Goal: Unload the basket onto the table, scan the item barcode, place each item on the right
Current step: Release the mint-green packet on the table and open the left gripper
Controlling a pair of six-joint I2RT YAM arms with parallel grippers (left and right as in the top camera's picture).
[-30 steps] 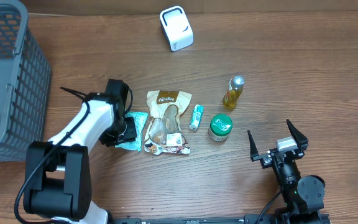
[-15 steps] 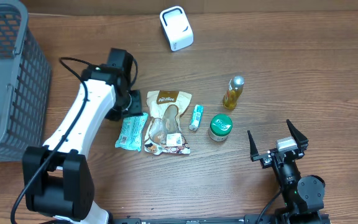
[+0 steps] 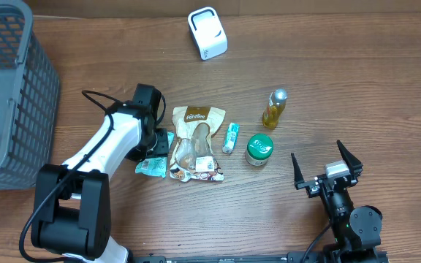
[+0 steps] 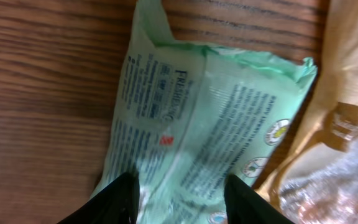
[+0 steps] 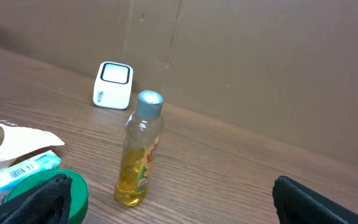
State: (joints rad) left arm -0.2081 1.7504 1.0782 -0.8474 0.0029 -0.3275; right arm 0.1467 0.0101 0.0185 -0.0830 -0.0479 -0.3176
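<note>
Your left gripper [image 4: 179, 193] is coming back down from the far side onto the flat mint-green plastic packet [image 4: 197, 112], which is lying just left of the brown snack bag [image 3: 196, 142]. Its jaws are standing half open astride the packet, so the pick-up is probably starting again.

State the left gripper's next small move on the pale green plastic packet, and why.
Probably close the left gripper on the pale green plastic packet and lift: its fingers stand apart over the packet's end, which lies flat on the wooden table, far from the white box-shaped scanner.
</note>
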